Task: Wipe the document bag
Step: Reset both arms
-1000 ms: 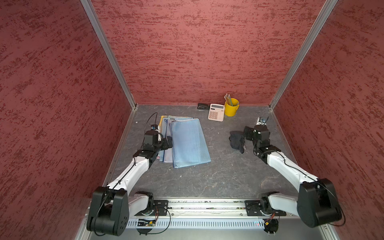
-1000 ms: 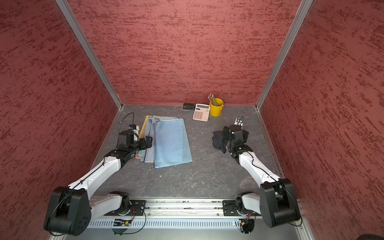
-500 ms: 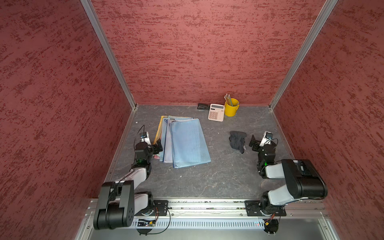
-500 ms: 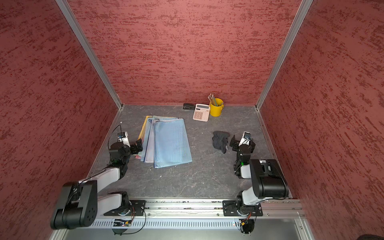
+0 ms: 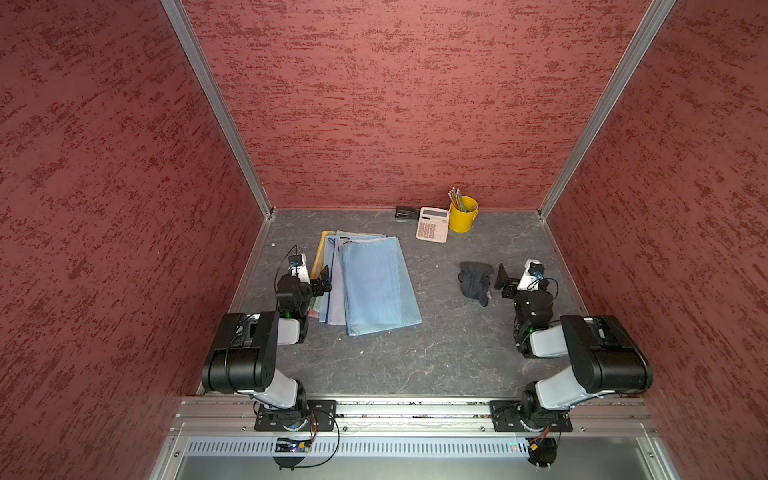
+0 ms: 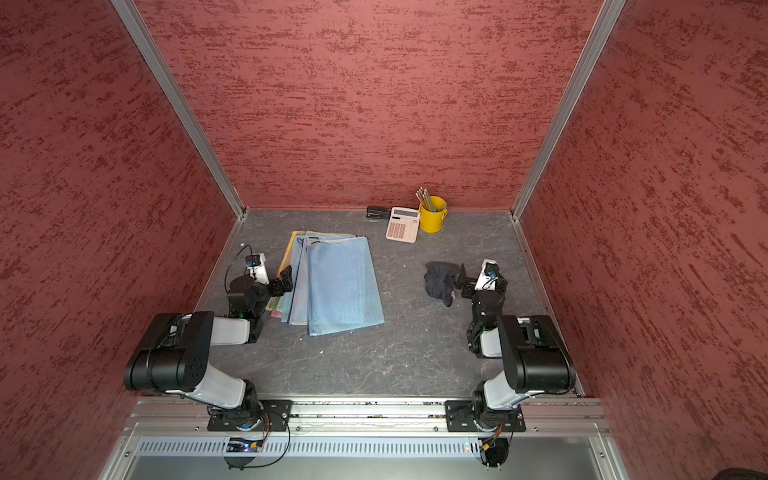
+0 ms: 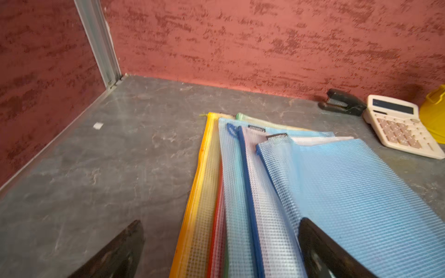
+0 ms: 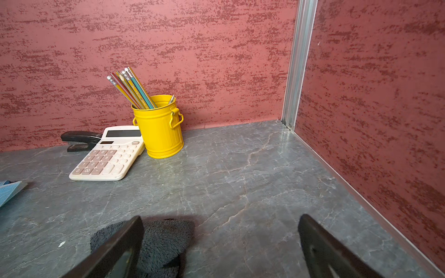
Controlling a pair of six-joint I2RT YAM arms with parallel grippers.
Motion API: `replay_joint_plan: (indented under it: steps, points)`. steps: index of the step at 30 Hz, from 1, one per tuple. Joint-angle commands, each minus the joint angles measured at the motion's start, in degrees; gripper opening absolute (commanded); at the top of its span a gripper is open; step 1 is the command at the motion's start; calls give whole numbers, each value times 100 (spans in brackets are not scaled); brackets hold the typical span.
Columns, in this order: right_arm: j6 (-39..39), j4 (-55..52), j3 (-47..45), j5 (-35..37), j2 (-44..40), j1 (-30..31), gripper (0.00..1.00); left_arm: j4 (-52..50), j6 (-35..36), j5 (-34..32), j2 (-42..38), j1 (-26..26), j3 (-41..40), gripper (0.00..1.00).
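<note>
Right wrist view: dark cloth (image 8: 166,237) partly hidden by the released right tool (image 8: 220,217); left tool (image 7: 220,221) released too.

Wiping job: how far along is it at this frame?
Done: nothing provable. The top blue document bag lies flat on the stack, and no wipe marks show either way. In hand: nothing. The right gripper is open beside the crumpled dark cloth, and the left gripper is open at the stack's edge. Left: grasp the cloth and wipe the bag, unless that has already happened.
</note>
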Motion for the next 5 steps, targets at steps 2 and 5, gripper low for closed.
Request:
replay_joint_plan:
  steps: [2,5]
  points:
    - [-66,164,39,-125,-3,-12,99,-224,198,78,-24,-40,138,100]
    - [-64,221,0,-119,-28,-7,99,-225,196,78,-19,-42,139,100]
